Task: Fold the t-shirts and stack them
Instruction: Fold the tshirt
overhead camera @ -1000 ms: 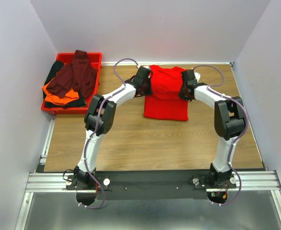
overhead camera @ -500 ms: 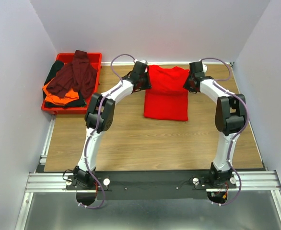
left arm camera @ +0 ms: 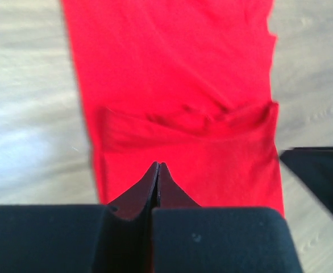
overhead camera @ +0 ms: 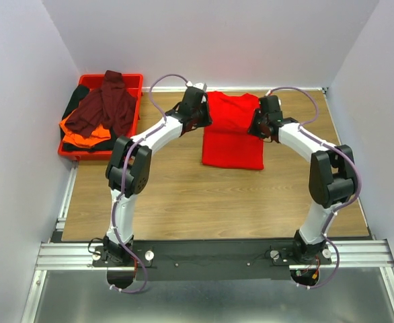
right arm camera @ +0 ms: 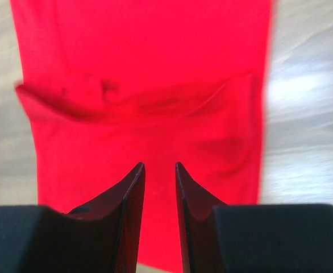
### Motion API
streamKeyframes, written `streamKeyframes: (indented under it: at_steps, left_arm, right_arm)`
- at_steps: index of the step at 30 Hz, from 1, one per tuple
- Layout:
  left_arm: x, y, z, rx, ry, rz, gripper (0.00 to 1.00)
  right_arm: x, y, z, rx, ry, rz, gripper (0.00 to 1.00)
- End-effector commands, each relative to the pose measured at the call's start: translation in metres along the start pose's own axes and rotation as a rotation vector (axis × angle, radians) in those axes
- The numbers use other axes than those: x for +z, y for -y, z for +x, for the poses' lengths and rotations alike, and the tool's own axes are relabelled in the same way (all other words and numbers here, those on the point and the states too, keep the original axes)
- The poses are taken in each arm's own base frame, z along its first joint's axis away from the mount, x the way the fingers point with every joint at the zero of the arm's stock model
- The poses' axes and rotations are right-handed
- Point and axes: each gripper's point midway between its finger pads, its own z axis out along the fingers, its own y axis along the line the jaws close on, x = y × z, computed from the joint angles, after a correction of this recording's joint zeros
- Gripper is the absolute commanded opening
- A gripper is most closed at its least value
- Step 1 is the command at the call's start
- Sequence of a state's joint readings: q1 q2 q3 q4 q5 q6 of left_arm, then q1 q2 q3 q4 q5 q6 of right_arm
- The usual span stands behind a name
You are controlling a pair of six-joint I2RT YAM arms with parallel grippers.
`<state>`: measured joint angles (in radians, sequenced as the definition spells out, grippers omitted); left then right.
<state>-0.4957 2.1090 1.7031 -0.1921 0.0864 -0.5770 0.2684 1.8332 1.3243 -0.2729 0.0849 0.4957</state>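
Observation:
The bright red t-shirt (overhead camera: 232, 138) lies folded in a long strip at the back middle of the table, with a fold ridge across it in the left wrist view (left arm camera: 178, 85) and the right wrist view (right arm camera: 144, 68). My left gripper (overhead camera: 201, 116) is at its far left edge; its jaws (left arm camera: 158, 166) are pressed together with no cloth seen between them. My right gripper (overhead camera: 257, 126) is at the shirt's right edge, slightly open and empty (right arm camera: 159, 166) above the cloth. The dark maroon shirt (overhead camera: 108, 102), orange shirt (overhead camera: 83, 132) and black shirt (overhead camera: 74, 102) lie heaped in the tray.
The red plastic tray (overhead camera: 138, 101) stands at the back left corner against the wall. White walls close in the table on the left, back and right. A black part of the right arm (left arm camera: 320, 170) shows beside the shirt in the left wrist view.
Both grippers moved up from the shirt's middle. The right gripper then came back toward me and inward; its jaws stand apart. The left gripper stayed at the shirt's left edge.

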Motion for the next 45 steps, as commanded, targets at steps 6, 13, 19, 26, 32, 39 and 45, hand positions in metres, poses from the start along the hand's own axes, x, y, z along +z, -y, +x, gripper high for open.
streamKeyframes:
  at_steps: [6, 13, 19, 26, 32, 39, 45]
  left_arm:
    - [0.018, 0.021, 0.059, 0.049, -0.106, 0.021, 0.0]
    - [0.051, 0.024, 0.055, 0.09, -0.118, 0.038, 0.0]
    - [0.078, 0.01, 0.042, 0.079, -0.129, 0.041, 0.03]
    - [0.095, -0.017, 0.05, 0.053, -0.17, 0.021, 0.03]
    - [0.094, -0.03, 0.055, 0.048, -0.184, -0.01, 0.04]
    - [0.082, -0.047, 0.066, -0.002, -0.207, -0.076, 0.0]
    - [0.061, -0.058, 0.077, -0.04, -0.211, -0.138, 0.0]
  right_arm:
    - [0.027, -0.019, 0.03, -0.06, -0.062, -0.071, 0.34]
    - [0.054, -0.027, 0.01, -0.077, -0.027, -0.062, 0.34]
    - [0.076, -0.027, -0.004, -0.087, 0.007, -0.024, 0.34]
    - [0.096, -0.015, 0.006, -0.089, -0.017, 0.011, 0.34]
    - [0.106, 0.0, 0.02, -0.08, -0.052, 0.038, 0.34]
    - [0.103, 0.006, 0.035, -0.071, -0.094, 0.032, 0.35]
    - [0.094, 0.007, 0.059, -0.056, -0.158, -0.002, 0.35]
